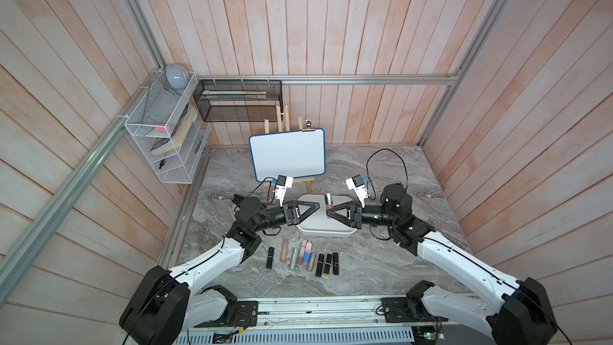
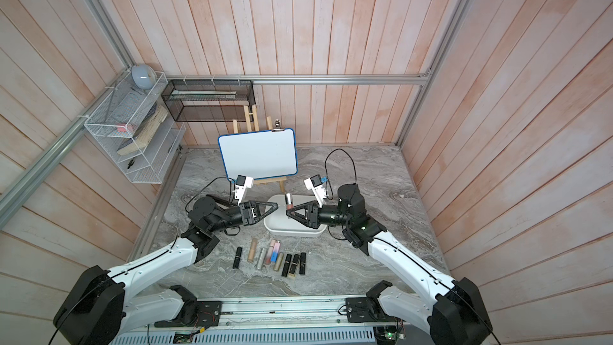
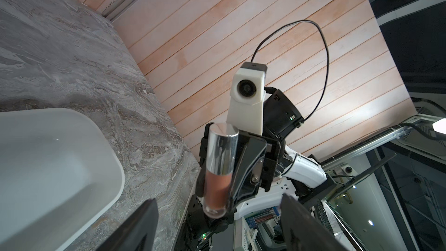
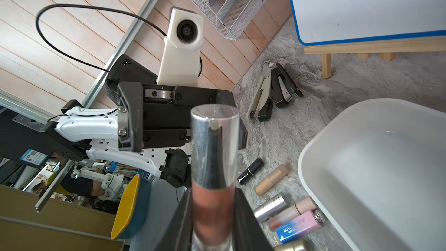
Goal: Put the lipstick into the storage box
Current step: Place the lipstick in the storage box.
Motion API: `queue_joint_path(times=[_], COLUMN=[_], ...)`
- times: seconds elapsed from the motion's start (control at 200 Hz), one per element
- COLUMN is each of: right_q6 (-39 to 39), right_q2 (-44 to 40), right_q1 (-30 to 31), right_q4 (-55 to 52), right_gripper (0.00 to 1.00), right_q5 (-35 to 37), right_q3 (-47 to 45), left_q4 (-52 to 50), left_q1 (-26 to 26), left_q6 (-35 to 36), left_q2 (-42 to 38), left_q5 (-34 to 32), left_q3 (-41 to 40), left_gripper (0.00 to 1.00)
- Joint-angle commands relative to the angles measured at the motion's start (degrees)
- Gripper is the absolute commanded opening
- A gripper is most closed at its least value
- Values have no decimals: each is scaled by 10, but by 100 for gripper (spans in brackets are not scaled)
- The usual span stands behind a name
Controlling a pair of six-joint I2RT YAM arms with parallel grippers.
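Observation:
A lipstick (image 1: 328, 201) with a silver cap and a clear tube of pinkish-brown colour stands upright over the storage box (image 1: 318, 232), a shallow white tub. My right gripper (image 1: 328, 214) is shut on its lower half, and in the right wrist view the lipstick (image 4: 214, 165) rises from between the right gripper (image 4: 212, 213) jaws. My left gripper (image 1: 319, 207) faces it from the other side, open. In the left wrist view the left gripper (image 3: 218, 199) has its jaws spread wide, with the lipstick (image 3: 218, 172) just ahead of them and the storage box (image 3: 60, 165) beside.
Several more lipsticks (image 1: 303, 257) lie in a row on the marble table in front of the box. A whiteboard on a wooden easel (image 1: 288, 155) stands behind it. Staplers (image 4: 277, 90) lie near the left arm. A white wire rack (image 1: 166, 137) and a black mesh basket (image 1: 238, 101) hang on the walls.

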Motion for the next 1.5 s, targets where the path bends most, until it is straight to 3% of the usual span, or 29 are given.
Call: queue_joint_path(times=[0.0,0.305,0.57,0.875,1.185,1.27,1.375,1.495], right_q6=[14,25,24,17,14,13,7,-18], right_q2=[8,29,34,37,41,42,40,26], right_q1=[-2,4,14,19,19,19,17,9], right_q4=[47,67,61,54,54,52,42,-8], right_gripper=[15,15,15,15,16,24,48,67], right_q5=[-26,-34,-27,-19,-16,-12,-3,22], right_q3=[-8,1,6,3,3,4,8,24], left_q4=[-20,-149,-148,-163,-173,-178,-186,-228], left_q1=[-3,-42,-45,-48,-48,-47,-47,-47], left_q6=[42,142,144,149,155,158,163,184], left_q2=[0,23,38,45,49,50,50,52], left_q5=[17,-10,-19,-23,-24,-25,-26,-43], left_q3=[21,94,108,112,116,116,116,127], left_gripper=[82,75,56,43,17,14,13,14])
